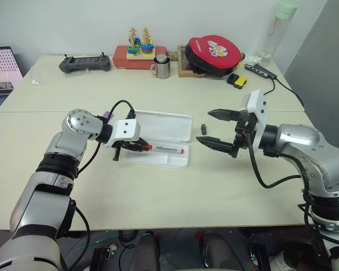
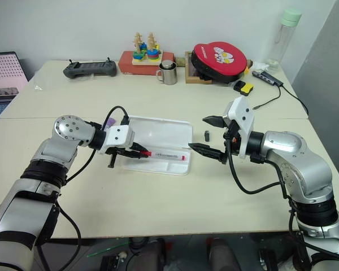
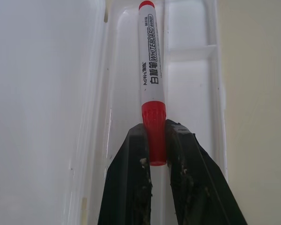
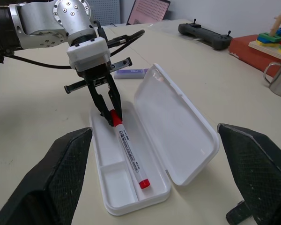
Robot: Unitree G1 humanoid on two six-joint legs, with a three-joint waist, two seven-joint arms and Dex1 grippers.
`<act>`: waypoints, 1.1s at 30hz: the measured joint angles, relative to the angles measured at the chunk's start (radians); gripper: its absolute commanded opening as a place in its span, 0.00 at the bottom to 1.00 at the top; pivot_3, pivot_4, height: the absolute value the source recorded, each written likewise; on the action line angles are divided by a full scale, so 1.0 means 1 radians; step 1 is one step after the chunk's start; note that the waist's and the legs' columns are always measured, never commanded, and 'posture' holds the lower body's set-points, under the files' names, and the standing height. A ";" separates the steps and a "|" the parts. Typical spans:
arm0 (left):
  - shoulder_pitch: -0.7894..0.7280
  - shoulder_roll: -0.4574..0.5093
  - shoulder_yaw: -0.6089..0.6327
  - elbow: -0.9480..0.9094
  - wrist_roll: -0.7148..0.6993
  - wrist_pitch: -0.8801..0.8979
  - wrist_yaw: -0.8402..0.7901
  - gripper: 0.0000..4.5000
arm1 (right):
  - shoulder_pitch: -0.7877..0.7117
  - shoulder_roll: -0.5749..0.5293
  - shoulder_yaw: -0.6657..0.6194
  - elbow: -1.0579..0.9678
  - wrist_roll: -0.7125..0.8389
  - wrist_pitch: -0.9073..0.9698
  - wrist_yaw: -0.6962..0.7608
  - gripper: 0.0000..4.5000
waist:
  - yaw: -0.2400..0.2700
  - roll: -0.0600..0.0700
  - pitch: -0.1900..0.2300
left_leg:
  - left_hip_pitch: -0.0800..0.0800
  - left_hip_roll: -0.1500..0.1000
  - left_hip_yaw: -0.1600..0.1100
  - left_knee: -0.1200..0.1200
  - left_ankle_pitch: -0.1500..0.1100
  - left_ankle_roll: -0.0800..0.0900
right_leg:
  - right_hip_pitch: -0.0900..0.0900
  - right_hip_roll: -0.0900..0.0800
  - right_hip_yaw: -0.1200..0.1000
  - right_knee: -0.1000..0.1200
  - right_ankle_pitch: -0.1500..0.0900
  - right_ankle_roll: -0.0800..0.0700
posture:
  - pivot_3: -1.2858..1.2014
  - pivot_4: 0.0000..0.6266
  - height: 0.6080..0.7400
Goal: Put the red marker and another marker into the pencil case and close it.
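Note:
The pencil case [image 1: 170, 127] lies open in the middle of the table, its lid flat behind the tray. The red marker [image 1: 168, 149] rests lengthwise in the tray's long compartment, label up. My left gripper [image 3: 154, 136] reaches into the tray's left end, its black fingers shut on the marker's red cap [image 4: 116, 118]. The other marker, a purple highlighter [image 4: 131, 72], lies on the table behind my left wrist, just left of the case. My right gripper [image 1: 204, 126] hovers open to the right of the case with nothing between its fingers.
A small dark cap-like piece [image 2: 206, 134] stands just right of the lid. Along the back edge are a black controller [image 1: 85, 63], a red box with a stacking toy [image 1: 138, 51], a metal mug [image 1: 161, 68], a red round pouch [image 1: 214, 51] and a bottle [image 1: 279, 28].

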 measured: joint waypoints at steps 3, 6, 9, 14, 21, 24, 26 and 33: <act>0.003 -0.001 0.014 -0.031 -0.023 0.034 -0.009 0.40 | -0.001 0.000 0.002 0.001 0.000 0.000 0.001 1.00 | 0.000 0.000 0.000 | 0.000 0.000 0.000 0.000 0.000 0.000 | 0.000 0.000 0.000 0.000 0.000 0.000 | 0.52 0.24 1.00; 0.021 -0.001 0.040 -0.085 -0.046 0.064 0.000 0.52 | -0.006 0.002 0.007 0.008 0.000 -0.002 0.002 1.00 | 0.000 0.000 0.000 | 0.000 0.000 0.000 0.000 0.000 0.000 | 0.000 0.000 0.000 0.000 0.000 0.000 | 0.52 0.24 1.00; 0.048 0.009 0.054 -0.126 -0.055 0.096 0.016 0.66 | -0.014 0.004 0.016 0.024 0.000 -0.007 0.005 1.00 | -0.002 0.000 0.000 | 0.000 0.000 0.000 0.000 0.000 0.000 | 0.000 0.000 0.000 0.001 0.000 0.000 | 0.52 0.24 1.00; 0.130 -0.006 0.190 -0.314 -0.223 0.329 0.079 0.88 | -0.046 0.017 0.024 0.036 0.002 -0.010 0.022 1.00 | -0.001 0.000 0.000 | 0.000 0.000 -0.001 0.001 0.000 0.000 | 0.000 0.000 0.000 0.001 0.000 0.000 | 0.52 0.24 1.00; 0.202 -0.067 0.467 -0.518 -0.440 0.654 0.394 1.00 | -0.104 0.079 0.029 0.052 0.034 -0.006 0.008 1.00 | -0.002 0.000 0.000 | 0.004 0.000 -0.001 0.001 0.000 0.000 | 0.003 0.000 0.000 0.001 0.000 0.000 | 0.52 0.24 1.00; 0.263 -0.090 0.591 -0.516 -0.456 0.697 0.582 1.00 | -0.148 0.126 0.044 0.069 0.027 -0.012 -0.020 1.00 | -0.010 0.000 0.000 | 0.004 0.001 -0.002 0.001 0.000 0.000 | 0.003 0.001 0.000 0.002 0.001 0.000 | 0.52 0.24 1.00; 0.283 -0.094 0.645 -0.478 -0.454 0.689 0.665 1.00 | -0.172 0.156 0.054 0.087 0.016 -0.023 -0.035 1.00 | -0.009 0.000 0.000 | 0.005 0.001 -0.002 0.001 0.000 0.000 | 0.003 0.001 -0.001 0.002 0.001 0.000 | 0.52 0.24 1.00; 0.309 -0.091 0.653 -0.224 -0.332 0.615 0.856 1.00 | -0.213 0.234 0.131 0.147 -0.024 -0.048 -0.049 1.00 | 0.010 0.000 0.000 | 0.005 0.000 -0.001 0.001 0.000 0.000 | 0.004 0.001 -0.001 0.001 0.001 0.000 | 0.52 0.24 1.00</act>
